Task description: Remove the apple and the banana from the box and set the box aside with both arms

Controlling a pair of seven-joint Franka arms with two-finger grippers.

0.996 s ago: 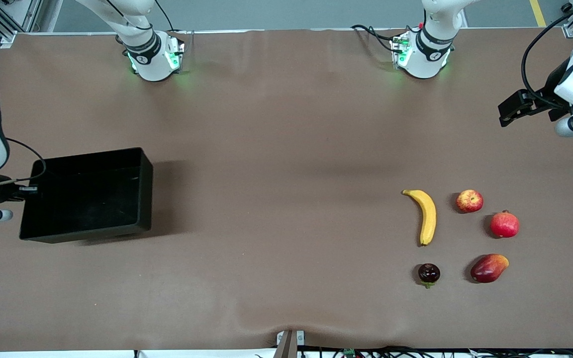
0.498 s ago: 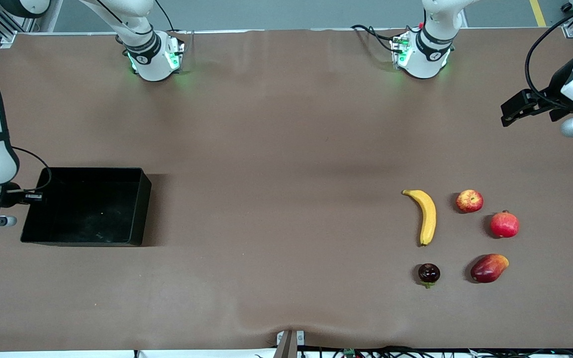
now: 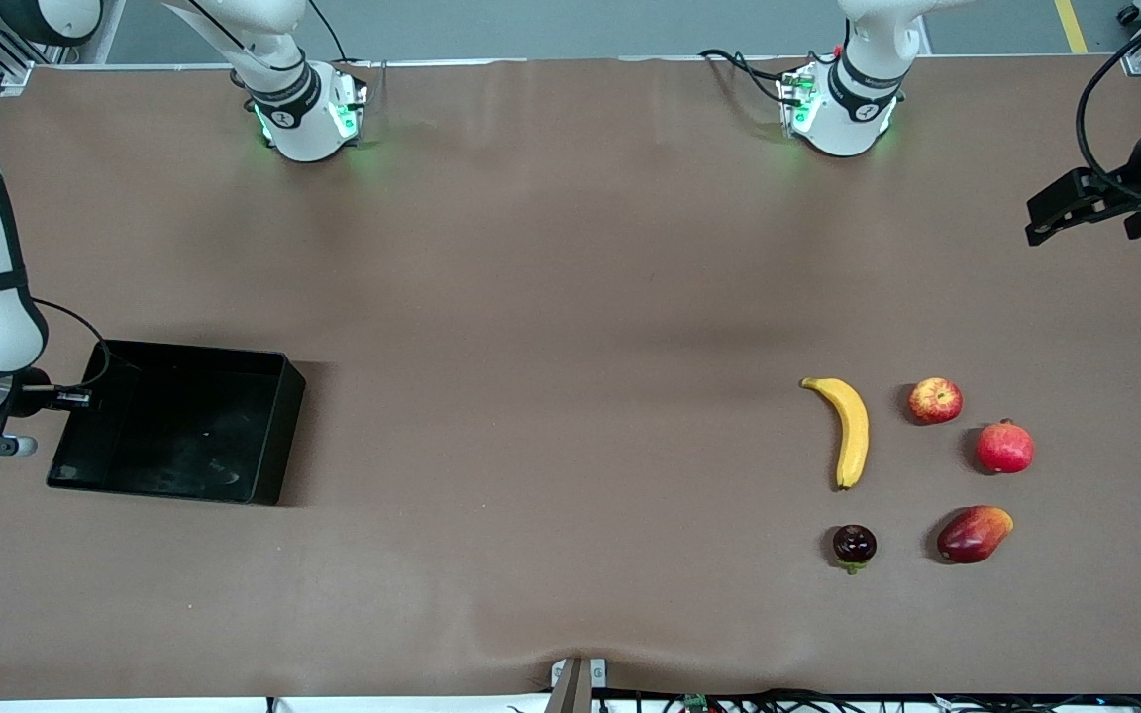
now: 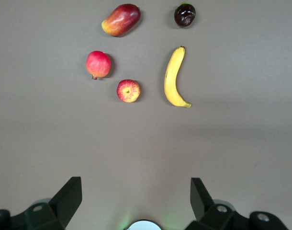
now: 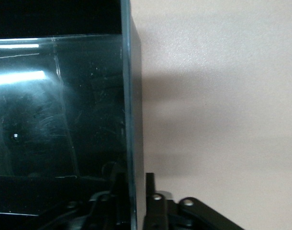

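The black tray [image 3: 278, 436] sits low at the right arm's end of the table. My right gripper [image 3: 75, 399] is opening around its end wall; the right wrist view shows the wall [image 5: 129, 96] between the fingers of my right gripper [image 5: 135, 184]. The yellow banana [image 3: 853, 431] and the red-yellow apple [image 3: 934, 400] lie side by side toward the left arm's end. My left gripper [image 3: 1056, 208] is open and empty, up in the air by that end's edge. In the left wrist view, my left gripper [image 4: 136, 196] looks down on the banana [image 4: 173, 76] and apple [image 4: 129, 90].
A red pomegranate [image 3: 1004, 447], a red-orange mango [image 3: 973, 534] and a small dark fruit [image 3: 854, 545] lie close to the banana and apple. The two arm bases stand along the table's edge farthest from the front camera.
The tray, tilted and raised a second ago, has come down and levelled in my right gripper. My left gripper has drifted outward toward the left arm's end of the table.
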